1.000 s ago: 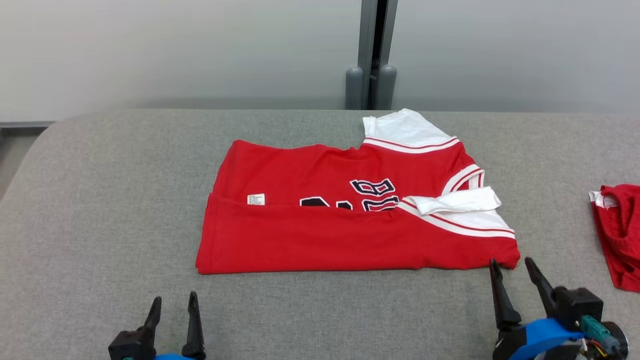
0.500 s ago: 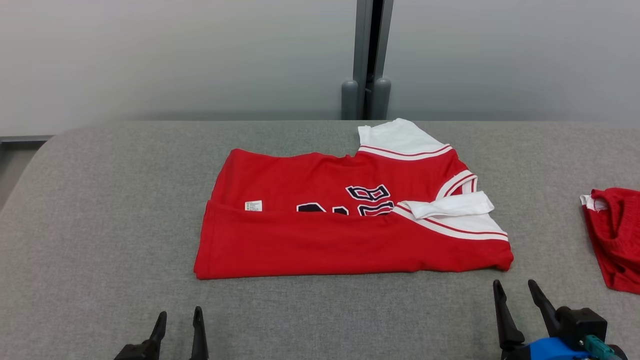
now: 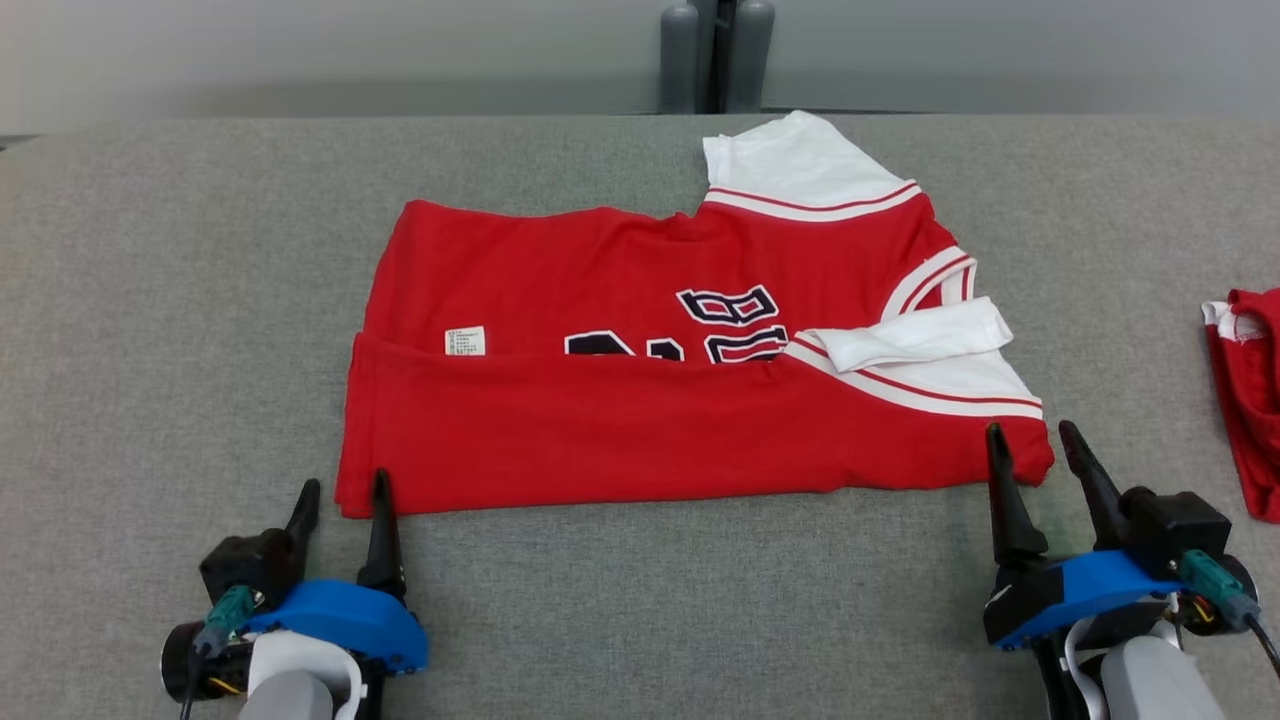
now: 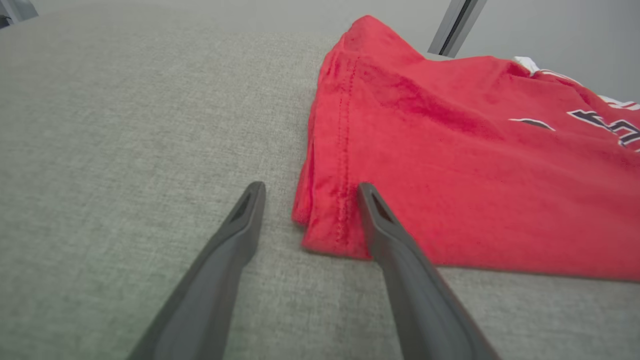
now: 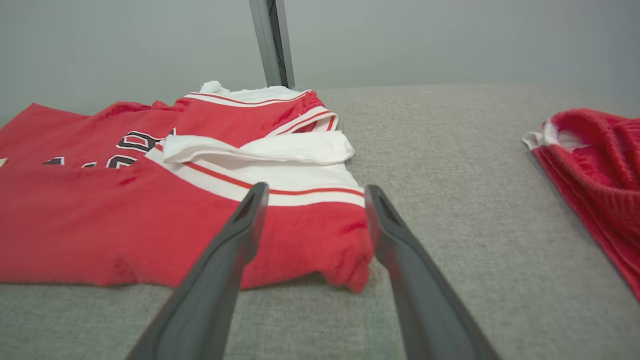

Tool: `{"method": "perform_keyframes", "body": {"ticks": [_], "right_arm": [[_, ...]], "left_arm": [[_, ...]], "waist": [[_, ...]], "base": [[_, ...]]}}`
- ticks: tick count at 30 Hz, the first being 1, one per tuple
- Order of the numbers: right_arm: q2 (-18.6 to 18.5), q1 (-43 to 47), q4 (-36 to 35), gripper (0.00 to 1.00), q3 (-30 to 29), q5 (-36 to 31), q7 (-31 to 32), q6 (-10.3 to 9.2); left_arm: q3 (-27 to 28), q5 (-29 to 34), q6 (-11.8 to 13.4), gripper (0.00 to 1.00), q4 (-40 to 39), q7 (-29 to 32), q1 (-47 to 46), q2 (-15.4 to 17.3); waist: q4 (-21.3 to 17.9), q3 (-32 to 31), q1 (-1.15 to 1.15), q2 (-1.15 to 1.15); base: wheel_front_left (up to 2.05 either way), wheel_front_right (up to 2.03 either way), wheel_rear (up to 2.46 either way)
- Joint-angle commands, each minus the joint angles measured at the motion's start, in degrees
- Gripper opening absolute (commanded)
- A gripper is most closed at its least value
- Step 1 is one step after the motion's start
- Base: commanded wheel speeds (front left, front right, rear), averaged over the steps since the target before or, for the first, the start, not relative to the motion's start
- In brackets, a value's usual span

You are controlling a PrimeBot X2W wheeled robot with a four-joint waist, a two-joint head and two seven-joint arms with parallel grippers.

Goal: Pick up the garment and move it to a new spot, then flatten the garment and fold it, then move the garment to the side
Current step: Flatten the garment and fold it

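1. On the grey desk (image 3: 150,300) ahead of you, the garment (image 3: 650,420), a red jersey with white striped sleeves, lay near the middle. It was folded lengthwise, with its long near edge running from left to right.
2. Dark numerals (image 3: 730,305) and a small white label (image 3: 465,341) showed just above the fold line. One white sleeve (image 3: 800,160) pointed toward the far edge of the desk, and another lay folded across the garment's right end.
3. Your left tool (image 3: 346,482) was released, fingers spread, at the garment's near left corner. In the left wrist view the hemmed corner sat between the two fingertips, one finger over bare desk and the other over red cloth.
4. Your right tool (image 3: 1030,430) was released too, fingers spread, at the near right corner. In the right wrist view one finger crossed the red cloth and the other stood just beside the corner, over the desk.
5. You could not tell whether either tool's fingertips touched the cloth.
6. A second red piece of clothing (image 3: 1245,400) lay at the right edge of the desk, well apart from the garment.
7. Behind the desk stood a pale grey wall with a dark upright post (image 3: 715,50).
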Motion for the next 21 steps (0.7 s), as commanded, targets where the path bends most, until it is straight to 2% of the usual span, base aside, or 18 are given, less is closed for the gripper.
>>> {"method": "perform_keyframes", "body": {"ticks": [1,8,9,10,11,12,13,14,16,21], "right_arm": [[-0.12,-1.33,0.02,1.0,-0.3,0.38,-0.17,-0.02],[-0.11,-5.62,5.51,1.0,-3.71,-0.36,-0.17,-0.01],[-0.11,-6.13,6.96,1.0,-4.17,-0.87,-0.17,-0.02],[-0.07,-6.52,8.91,1.0,-4.4,-1.18,-0.16,-0.02],[-0.06,-6.92,10.61,1.0,-4.46,-1.25,-0.17,-0.02],[-0.08,-7.36,12.34,1.0,-4.36,-1.48,-0.03,-0.01],[-0.04,-7.47,14.24,1.0,-4.04,-1.29,0.03,-0.02],[0.02,-7.43,16.03,1.0,-3.43,-0.46,0.2,-0.01],[0.45,-7.27,18.22,0.0,-1.85,0.46,0.41,0.06],[0.17,-5.97,16.55,0.0,-2.29,2.06,0.2,-0.04]], "left_arm": [[0.76,-0.06,-0.39,1.0,1.3,-0.24,-2.03,0.1],[-1.02,0.46,-1.21,1.0,9.3,0.38,-4.2,-0.12],[-1.84,0.3,-1.33,0.94,10.42,0.59,-4.29,-0.15],[-2.51,0.02,-1.44,0.76,11.51,0.72,-4.41,-0.24],[-3.04,-0.3,-1.51,0.5,12.36,0.77,-4.4,-0.32],[-3.63,-0.74,-1.56,0.32,13.23,0.78,-4.45,-0.35],[-4.73,-1.27,-1.57,0.06,13.84,0.8,-4.46,-0.43],[-5.96,-2.04,-1.6,0.0,14.27,0.81,-4.33,-0.61],[-8.03,-3.85,-1.61,0.0,14.76,0.83,-3.93,-0.94],[-7.62,-4.92,-1.58,0.0,11.71,0.53,-2.9,-0.35]], "waist": [[0.33,1.36,-0.01,0.0],[-0.07,3.69,-0.01,0.0],[0.05,3.85,-0.01,0.0],[0.2,3.96,-0.01,0.0],[0.36,4.03,-0.01,0.0],[0.53,4.07,-0.01,0.0],[0.72,4.05,-0.01,0.0],[0.88,3.99,-0.01,0.0],[1.15,3.58,-0.01,0.0],[1.31,1.83,-0.01,0.0]], "base": [[0.0,0.0,0.0],[0.0,0.0,0.0],[0.0,0.0,0.0],[0.0,0.0,0.0],[0.0,0.0,0.0],[0.0,0.0,0.0],[0.0,0.0,0.0],[0.0,0.0,0.0],[0.0,0.0,0.0],[0.0,0.0,0.0]]}}
